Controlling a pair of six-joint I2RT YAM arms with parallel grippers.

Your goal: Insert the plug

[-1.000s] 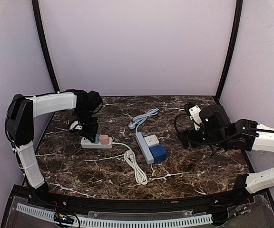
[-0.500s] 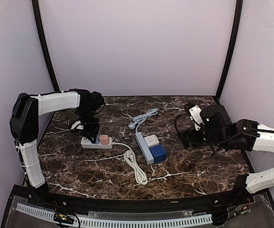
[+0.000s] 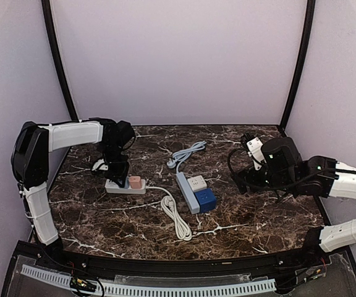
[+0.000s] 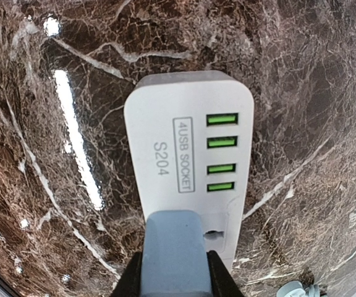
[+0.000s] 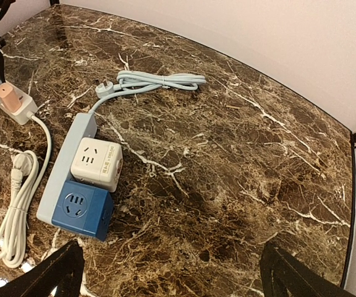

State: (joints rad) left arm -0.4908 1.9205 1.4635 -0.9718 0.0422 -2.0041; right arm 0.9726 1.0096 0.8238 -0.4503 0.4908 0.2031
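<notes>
Plug is clenched in the left gripper, at the white power strip on the left; misaligned pins (hidden) may shove the strip. Right gripper gapes empty.

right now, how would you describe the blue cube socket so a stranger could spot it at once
Look at the dark marble table, then at the pale blue power strip lying near its middle. Two cube adapters sit along it side by side; yours is the blue cube at the near end, not the white cube beside it.
</notes>
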